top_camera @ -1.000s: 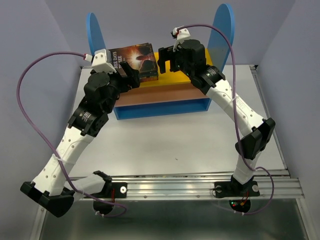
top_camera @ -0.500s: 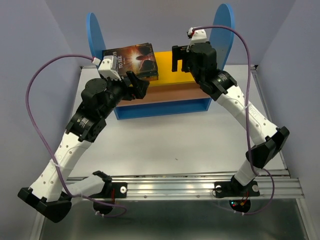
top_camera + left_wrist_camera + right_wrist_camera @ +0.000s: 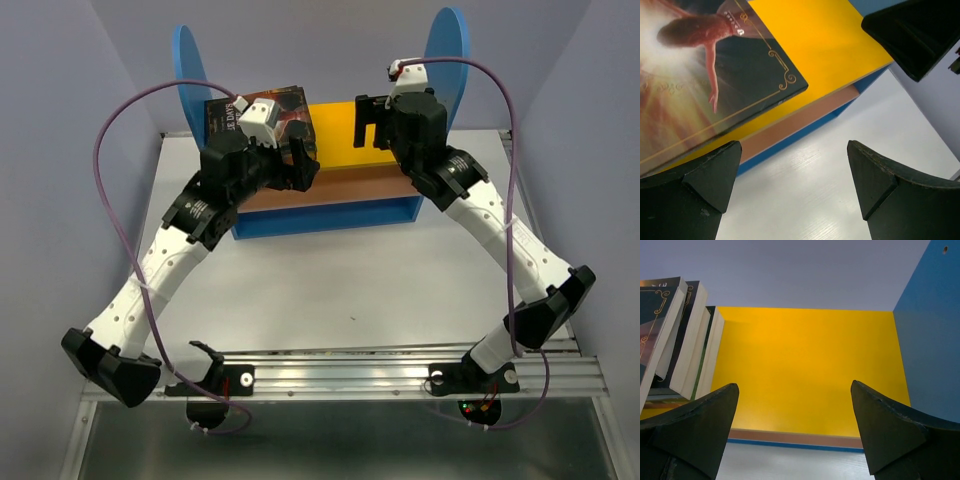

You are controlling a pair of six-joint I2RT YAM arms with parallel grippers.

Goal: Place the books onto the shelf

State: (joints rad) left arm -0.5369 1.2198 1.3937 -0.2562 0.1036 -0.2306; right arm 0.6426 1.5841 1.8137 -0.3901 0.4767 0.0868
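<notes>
Right wrist view: at least four books (image 3: 685, 340) lie stacked flat at the left end of the yellow upper board (image 3: 810, 370) of the shelf (image 3: 330, 215), page edges showing. The outermost cover is dark with gilt corner scrollwork and a glowing reddish figure. Two blue side panels (image 3: 448, 50) flank the board. The left gripper (image 3: 794, 147) hangs over the shelf's front edge beside the books. The right gripper (image 3: 794, 386) faces the bare yellow stretch. Both have fingers spread wide, holding nothing, above the white table (image 3: 350, 270).

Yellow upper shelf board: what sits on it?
Several thin paperback books lie stacked flat at its left end; the top dark cover hides the others' covers. The rest of the yellow board is bare.
</notes>
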